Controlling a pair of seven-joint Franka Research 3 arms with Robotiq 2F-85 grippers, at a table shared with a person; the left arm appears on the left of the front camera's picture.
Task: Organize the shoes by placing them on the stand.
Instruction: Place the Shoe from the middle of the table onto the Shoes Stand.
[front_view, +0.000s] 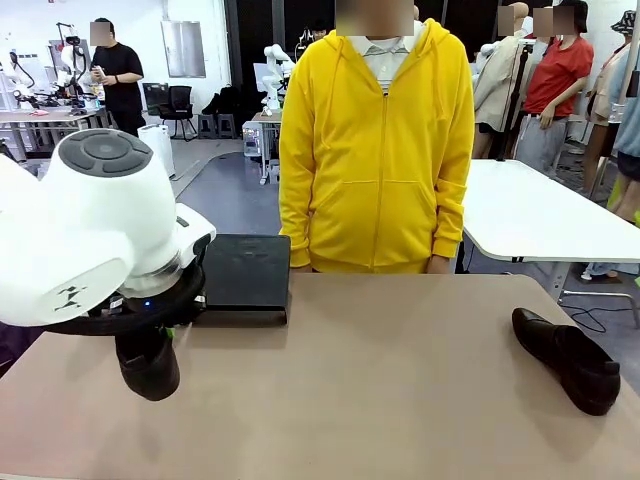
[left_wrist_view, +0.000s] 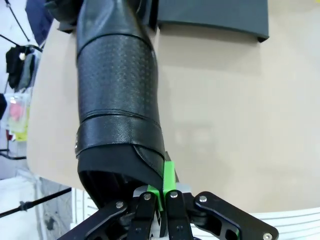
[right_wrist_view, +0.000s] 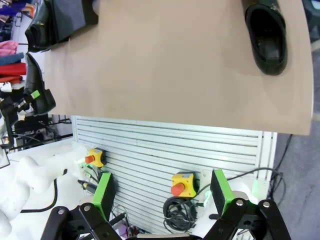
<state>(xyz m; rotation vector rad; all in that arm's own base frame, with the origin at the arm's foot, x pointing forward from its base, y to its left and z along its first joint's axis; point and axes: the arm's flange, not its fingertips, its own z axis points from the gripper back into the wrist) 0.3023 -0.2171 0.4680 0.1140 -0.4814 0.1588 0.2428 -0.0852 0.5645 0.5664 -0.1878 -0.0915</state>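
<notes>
Leftmost, your left hand is clenched on the hanging shoe. Its green pads pinch the leather rim at the opening, and the shoe dangles below the white wrist, over the near left part of the counter. Just to the right, at the counter's far edge, sits the stand, a black slanted panel whose left side is hidden by your arm. Behind the middle of the counter a person in a yellow hoodie stands with arms down. Far to the right, the loose shoe rests sole-down on the counter near its right edge, well apart from the stand. Your right hand is released, fingers spread wide with nothing between them, held back off the counter's near edge.
</notes>
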